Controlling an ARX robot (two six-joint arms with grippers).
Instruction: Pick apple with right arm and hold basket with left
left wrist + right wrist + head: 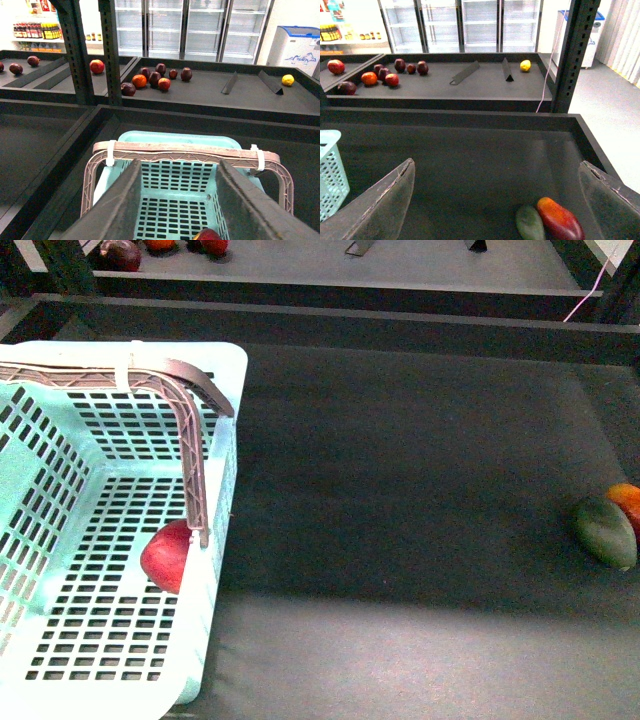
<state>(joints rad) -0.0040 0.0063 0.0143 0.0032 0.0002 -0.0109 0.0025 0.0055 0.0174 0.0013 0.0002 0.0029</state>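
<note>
Pale turquoise slotted plastic basket at the dark shelf's near left corner, with the glossy red apple already inside it.

Resting on the basket floor, the apple lies against the wall that faces the shelf's middle, just beside the foot of the grey-brown hinged handle. Judging by that, the picking and dropping look done, and what remains is the holding. Left gripper hangs above the basket with fingers spread wide and empty; the next move would call for lowering onto the handle bar and closing there. Right gripper is likewise wide open and empty, over bare shelf near a dull-green oval fruit and a red-orange fruit by the right edge.
</note>
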